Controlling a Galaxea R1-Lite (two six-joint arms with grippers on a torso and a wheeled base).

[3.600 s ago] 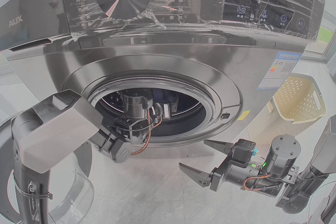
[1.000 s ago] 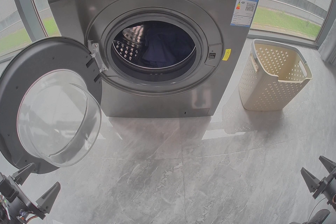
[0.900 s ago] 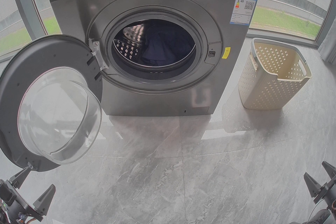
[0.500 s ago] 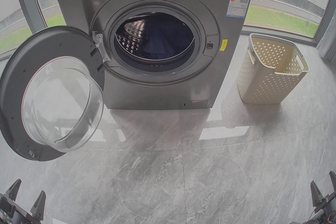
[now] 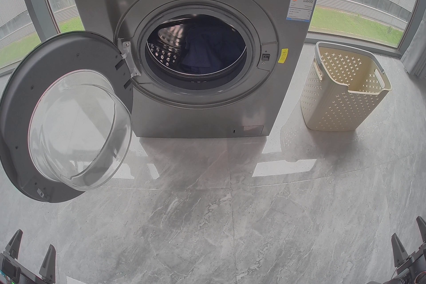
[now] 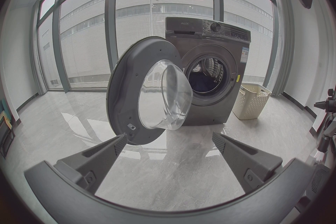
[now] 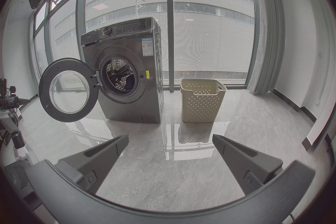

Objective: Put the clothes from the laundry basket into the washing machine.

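Grey metal makes up the washing machine point(image 5: 266, 89), which stands on the marble floor point(image 5: 230, 218) at its far edge, against the windows point(image 7: 210, 25). Its round door point(image 5: 26, 89) is swung fully open to the left on its hinge, with the clear glass bowl point(image 5: 80, 129) bulging out of the dark frame. Inside the drum point(image 5: 163, 56) we see dark blue clothes point(image 5: 208, 49) lying in a heap toward the back.

We find the cream laundry basket point(image 5: 333, 107) upright on the floor, near the machine's right side but apart from it, with a strip of floor between them. Its walls are perforated with small crosses.

Our left end effector point(image 5: 34, 245) hangs low over the floor's near left corner, well apart from the door, its two fingers spread wide around nothing but air. Our right end effector point(image 5: 407, 231) hangs over the near right corner, well apart from the basket, its fingers likewise wide.
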